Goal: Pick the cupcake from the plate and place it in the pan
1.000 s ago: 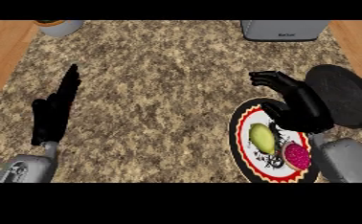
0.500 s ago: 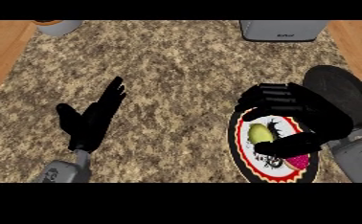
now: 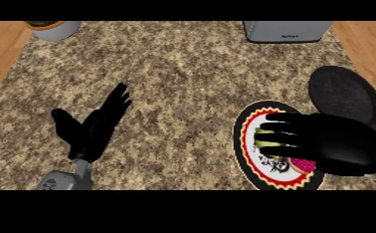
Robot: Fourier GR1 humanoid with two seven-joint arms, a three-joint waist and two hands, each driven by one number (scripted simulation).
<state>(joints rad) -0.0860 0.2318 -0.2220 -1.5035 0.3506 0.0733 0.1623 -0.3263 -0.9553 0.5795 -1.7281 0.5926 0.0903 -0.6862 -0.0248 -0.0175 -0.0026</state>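
A round plate (image 3: 245, 150) with a red and black rim lies at the lower right of the counter. On it sit a pink-topped item (image 3: 302, 166), which looks like the cupcake, and a yellow-green item (image 3: 264, 140). My right hand (image 3: 334, 145) hovers over the plate, open, with its fingers (image 3: 283, 133) stretched leftwards across the yellow-green item and its palm hiding part of the pink one. The black pan (image 3: 341, 90) lies just beyond the plate, at the right edge. My left hand (image 3: 94, 127) is open at the lower left, fingers pointing up and right, far from the plate.
A grey appliance (image 3: 286, 30) stands at the back right. At the back left corner is a grey pot (image 3: 55, 29). The speckled counter ends in wooden strips at the left (image 3: 9, 43) and right (image 3: 360, 40) edges.
My right hand has come down and towards me over the plate, and now covers more of the food. My left hand has drifted slightly and turned its fingers more to the right.
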